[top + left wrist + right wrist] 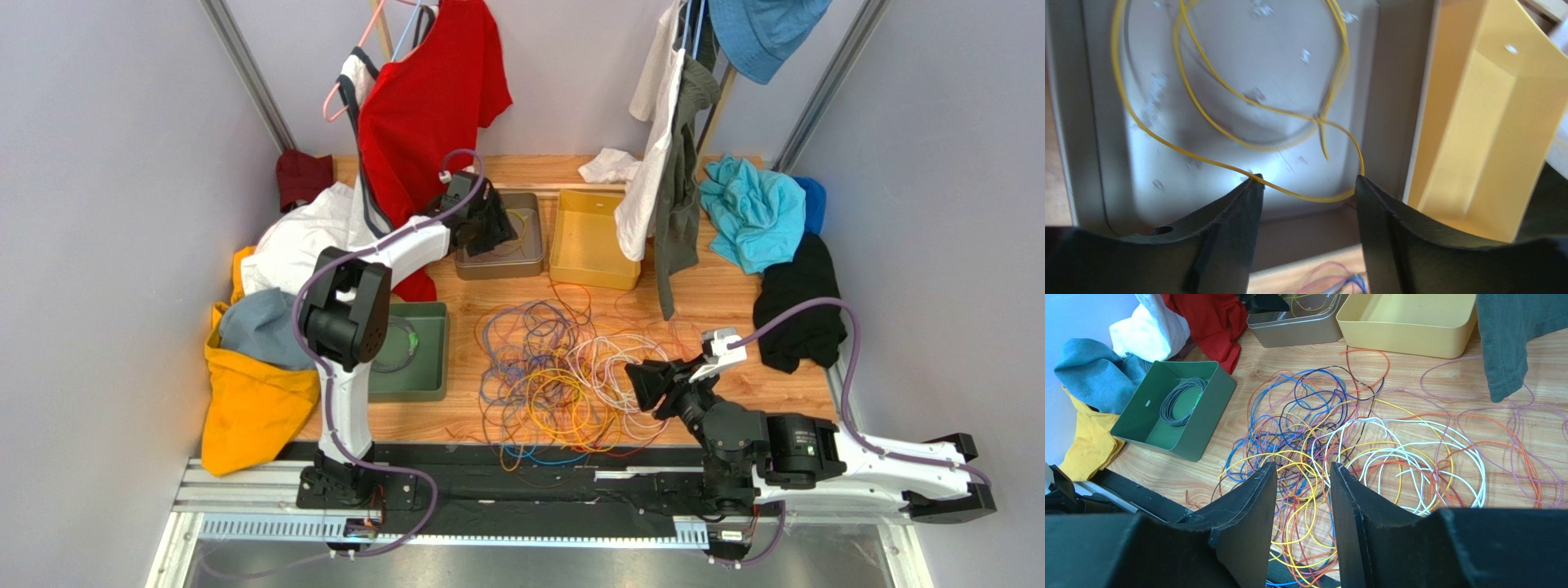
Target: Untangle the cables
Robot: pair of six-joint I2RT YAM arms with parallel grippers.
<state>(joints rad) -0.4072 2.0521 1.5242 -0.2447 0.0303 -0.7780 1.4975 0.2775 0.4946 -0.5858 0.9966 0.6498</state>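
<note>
My left gripper (1308,184) gapes over a yellow cable (1321,117) in the tray (1395,92); right gripper (1303,471) open, empty, above the cables (552,374). Light, limp, snaggy: pinch the white loop (1407,456) at 2 o'clock.

Thin multicoloured cables (552,380) lie heaped on the wooden table (726,309), a green plastic bin (411,393) to their left; behind them, a grey metal tray (503,268) sits left of a yellow plastic tub (591,235).

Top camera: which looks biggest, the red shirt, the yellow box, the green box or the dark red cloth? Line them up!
1. red shirt
2. yellow box and green box: about alike, so no ranking between them
3. dark red cloth, smallest
</note>
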